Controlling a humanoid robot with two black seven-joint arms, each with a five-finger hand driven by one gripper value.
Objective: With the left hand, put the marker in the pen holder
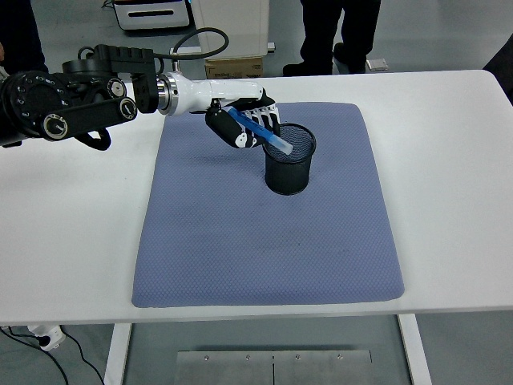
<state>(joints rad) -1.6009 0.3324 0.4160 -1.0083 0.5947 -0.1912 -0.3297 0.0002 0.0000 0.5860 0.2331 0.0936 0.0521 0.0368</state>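
Marker (260, 134): blue barrel, pale tip, held slantwise in the left hand (243, 125), tip end pointing right and down.

Head view. The tip sits over the open mouth of the pen holder (289, 160), about midway across as seen here, and the barrel crosses the left rim in the picture; whether the tip touches the rim is hard to say from this angle. The left hand has its fingers curled round the upper part of the barrel, and it hangs above the worktop (449, 144), just left of and slightly above the holder. Its arm reaches in from the left edge, with the black joint housing over the worktop's far left part.

The pen holder is a black mesh cup standing upright on the far half of a blue-grey mat (264, 241), which lies flat at the middle of the white worktop.

Beyond the far edge, the dark legs of a standing person (341, 32) and a white cabinet base (232, 28) show.
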